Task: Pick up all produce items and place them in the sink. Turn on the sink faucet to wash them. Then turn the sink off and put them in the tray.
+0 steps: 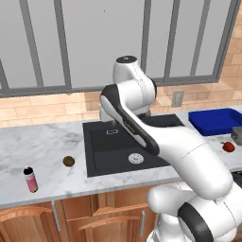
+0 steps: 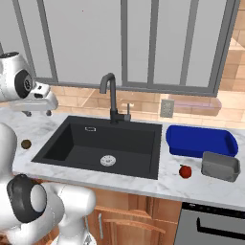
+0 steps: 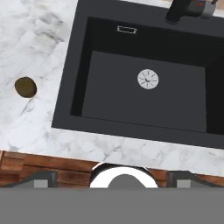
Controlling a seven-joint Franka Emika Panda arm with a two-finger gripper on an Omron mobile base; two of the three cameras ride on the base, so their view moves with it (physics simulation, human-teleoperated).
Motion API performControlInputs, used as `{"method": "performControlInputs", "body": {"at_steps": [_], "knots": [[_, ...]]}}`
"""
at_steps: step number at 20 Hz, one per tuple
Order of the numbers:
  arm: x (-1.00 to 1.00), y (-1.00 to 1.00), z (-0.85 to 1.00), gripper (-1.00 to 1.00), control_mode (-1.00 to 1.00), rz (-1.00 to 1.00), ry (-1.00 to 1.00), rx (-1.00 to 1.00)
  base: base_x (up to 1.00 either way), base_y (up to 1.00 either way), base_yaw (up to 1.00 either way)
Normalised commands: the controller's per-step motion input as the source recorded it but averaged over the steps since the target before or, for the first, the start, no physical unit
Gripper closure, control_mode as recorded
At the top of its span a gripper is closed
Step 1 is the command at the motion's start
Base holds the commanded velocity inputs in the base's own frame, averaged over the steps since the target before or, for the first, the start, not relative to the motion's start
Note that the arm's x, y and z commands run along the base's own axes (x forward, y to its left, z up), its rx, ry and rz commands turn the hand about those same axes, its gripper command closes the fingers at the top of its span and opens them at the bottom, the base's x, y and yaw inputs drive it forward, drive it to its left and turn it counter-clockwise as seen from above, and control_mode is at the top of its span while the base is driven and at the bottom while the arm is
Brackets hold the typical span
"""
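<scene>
Above sink (image 3: 144, 83) front edge: pincer (image 3: 112, 181) spread wide, released, holding nothing; brownish-olive ball (image 3: 25, 86) on counter nearby.

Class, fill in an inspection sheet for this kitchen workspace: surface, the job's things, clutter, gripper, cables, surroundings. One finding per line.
Surface: white marble counter, with the sink set into it.
Job's things: brownish-olive ball on the counter left of the black sink; red ball on the counter right of the sink, in front of the blue tray; faucet behind the basin; basin holds no produce.
Clutter: pink bottle near the counter's front left; grey container beside the red ball.
Gripper: gripper raised above the counter's front edge, holding nothing; finger gap hard to judge.
Cables: nothing seen.
Surroundings: grey upper cabinets, brick wall, wall outlet, wooden cabinets.
</scene>
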Motion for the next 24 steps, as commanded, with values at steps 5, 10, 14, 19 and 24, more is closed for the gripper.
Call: {"method": "performControlInputs", "body": {"at_steps": [5, 10, 14, 19, 24], "knots": [[0.0, 0.77, -0.11, -1.0, -1.0, 0.0, 0.12, -0.02, 0.0, 0.0, 0.0], [0.0, 0.59, -0.19, -1.0, -1.0, 0.0, 0.12, 0.0, 0.0, 0.0, 0.0], [0.0, 0.42, -0.32, -1.0, -1.0, 0.0, 0.09, 0.0, 0.0, 0.0, 0.0], [0.0, 0.31, -0.45, -1.0, -1.0, 0.0, 0.05, 0.0, 0.0, 0.0, 0.0], [0.03, 0.24, -0.46, -1.0, -1.0, 0.0, 0.06, 0.0, 0.0, 0.0, 0.0]]}}
